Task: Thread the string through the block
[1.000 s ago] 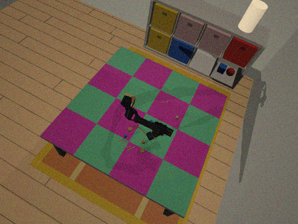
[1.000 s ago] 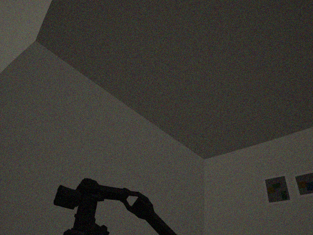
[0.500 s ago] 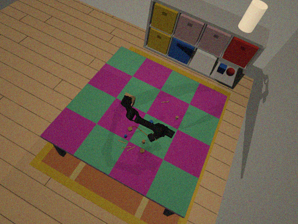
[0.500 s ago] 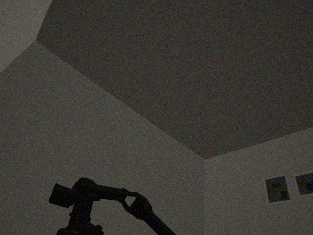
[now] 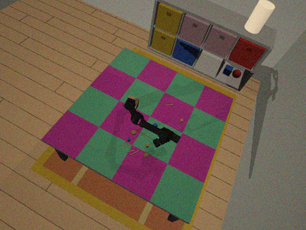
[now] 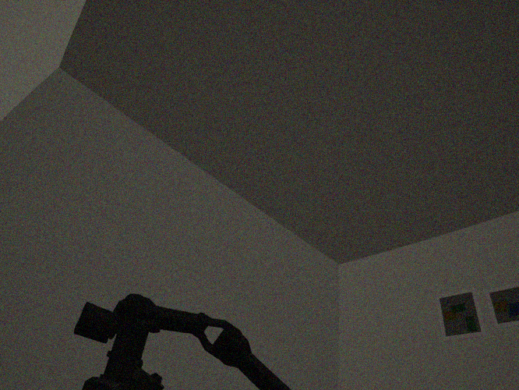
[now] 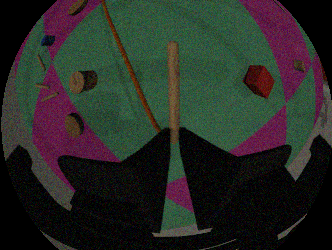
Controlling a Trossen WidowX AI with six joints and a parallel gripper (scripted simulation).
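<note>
The pincer (image 5: 157, 142) (image 7: 174, 132) is nearly closed, its tips pinching one end of the thin wooden stick (image 7: 173, 90). The rest of the stick juts out past the tips, over the middle part of the counter (image 5: 95, 150) (image 7: 150, 30). An orange string (image 5: 146, 134) (image 7: 126, 59) runs from beside the tips to the round wooden button (image 5: 133, 132) (image 7: 77, 6), which lies inward from the counter's edges.

Some loose sticks (image 5: 129, 151) (image 7: 46, 87) lie between the button and the edge opposite the shelf. Near them are a short wooden peg (image 5: 147, 145) (image 7: 83, 82) and a wooden disc (image 5: 146, 154) (image 7: 74, 125). Another loose stick (image 5: 169, 104) lies toward the shelf-side edge. Which piece is the block with the hole, I cannot tell.

Beyond that edge, a gray shelf (image 5: 151, 32) holds yellow, pink, blue and red bins; their contents are hidden. The compartment nearest the counter's right corner has a blue cube (image 5: 227, 70) and a red ball (image 5: 236, 73) inside. Dark patches on several bin fronts are too small to read.
</note>
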